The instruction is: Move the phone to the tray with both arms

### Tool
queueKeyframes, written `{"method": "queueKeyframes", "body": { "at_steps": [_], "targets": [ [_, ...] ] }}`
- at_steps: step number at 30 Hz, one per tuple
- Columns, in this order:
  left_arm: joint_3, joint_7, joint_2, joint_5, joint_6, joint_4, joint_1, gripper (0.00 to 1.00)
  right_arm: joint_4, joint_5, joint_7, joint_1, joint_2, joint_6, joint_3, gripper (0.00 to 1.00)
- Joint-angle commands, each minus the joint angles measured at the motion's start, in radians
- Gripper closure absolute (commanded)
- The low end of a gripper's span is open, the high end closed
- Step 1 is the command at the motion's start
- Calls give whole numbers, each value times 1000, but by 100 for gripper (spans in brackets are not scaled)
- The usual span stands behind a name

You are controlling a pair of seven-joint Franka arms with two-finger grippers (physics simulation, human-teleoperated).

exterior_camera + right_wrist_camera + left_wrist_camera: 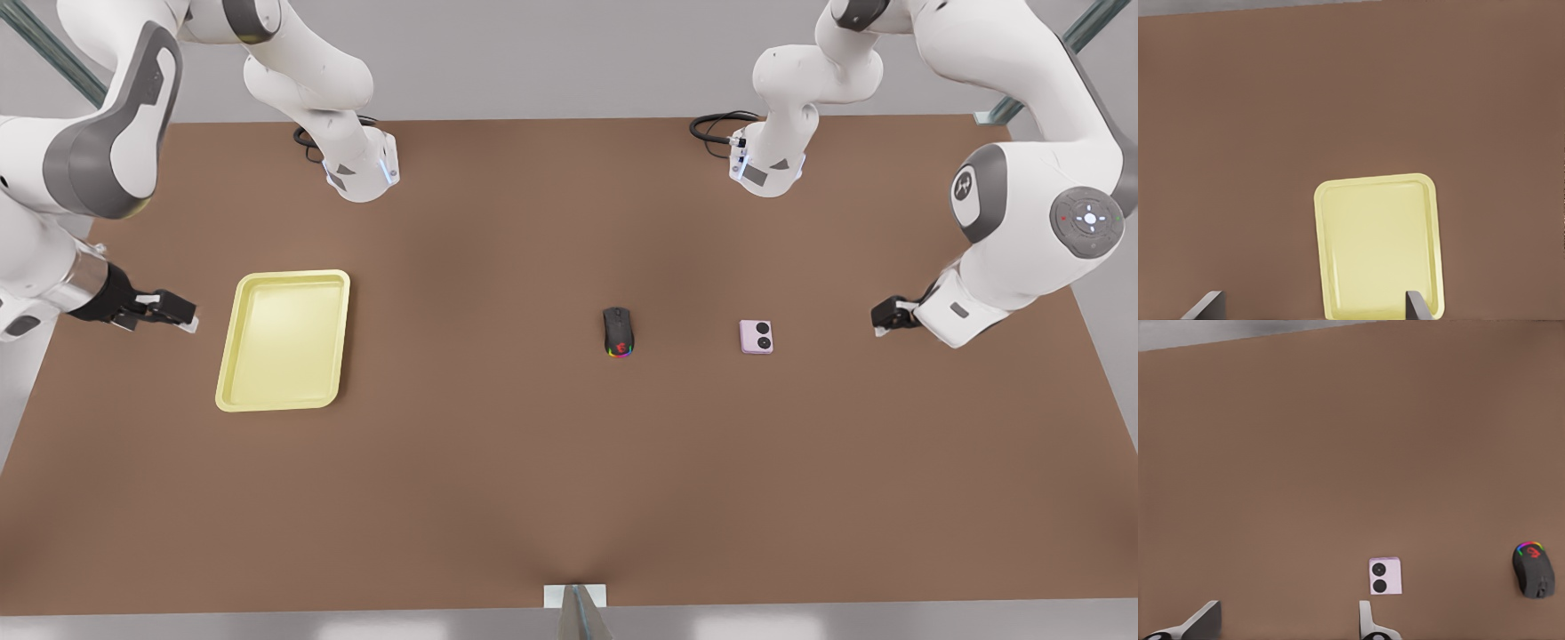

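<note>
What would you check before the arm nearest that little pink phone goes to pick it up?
1. Left gripper open, fingers spread apart: ok.
2. Phone lying flat on the table, nothing on it: ok.
3. Mouse apart from the phone: ok.
4. Tray holds nothing: ok.
5. Right gripper beside the tray, open, waiting: ok.
6. Whether the left arm alone reaches the tray: cannot tell.

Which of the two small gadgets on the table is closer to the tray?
The black mouse with rainbow lights. It lies between the yellow tray and the pale pink phone, which sits farther toward the front view's right.
</note>
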State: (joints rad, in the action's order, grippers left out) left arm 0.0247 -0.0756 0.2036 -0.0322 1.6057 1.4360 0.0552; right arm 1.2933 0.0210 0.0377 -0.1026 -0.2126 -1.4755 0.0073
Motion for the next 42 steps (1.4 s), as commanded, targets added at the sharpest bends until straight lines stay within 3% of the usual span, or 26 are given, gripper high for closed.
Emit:
{"method": "queueKeyframes", "body": {
  "at_steps": [1, 4, 7, 12, 19, 26, 42],
  "targets": [
    [0, -46, 5, 6, 34, -2, 0, 0, -3, 5, 15, 0, 4, -15, 0, 0],
    [-8, 54, 71, 6, 55, 43, 46, 0, -3, 7, 11, 3, 13, -11, 2, 0],
    [-9, 189, 57, 9, 382, 316, 64, 0, 0, -10, -15, 14, 10, 4, 5, 0],
    [-11, 511, 45, 11, 779, 615, 103, 0, -3, 5, -16, 3, 12, 4, 2, 0],
    [-12, 582, 53, 12, 956, 800, 115, 0, -2, 7, -15, 14, 10, 4, 5, 0],
    [-14, 623, 57, 11, 1011, 885, 156, 0, -2, 2, -15, 14, 7, 4, 6, 0],
    [-12, 313, 137, -5, 985, 900, 163, 0, 0, -7, -13, 17, 2, 11, 10, 0]
  ]
}}
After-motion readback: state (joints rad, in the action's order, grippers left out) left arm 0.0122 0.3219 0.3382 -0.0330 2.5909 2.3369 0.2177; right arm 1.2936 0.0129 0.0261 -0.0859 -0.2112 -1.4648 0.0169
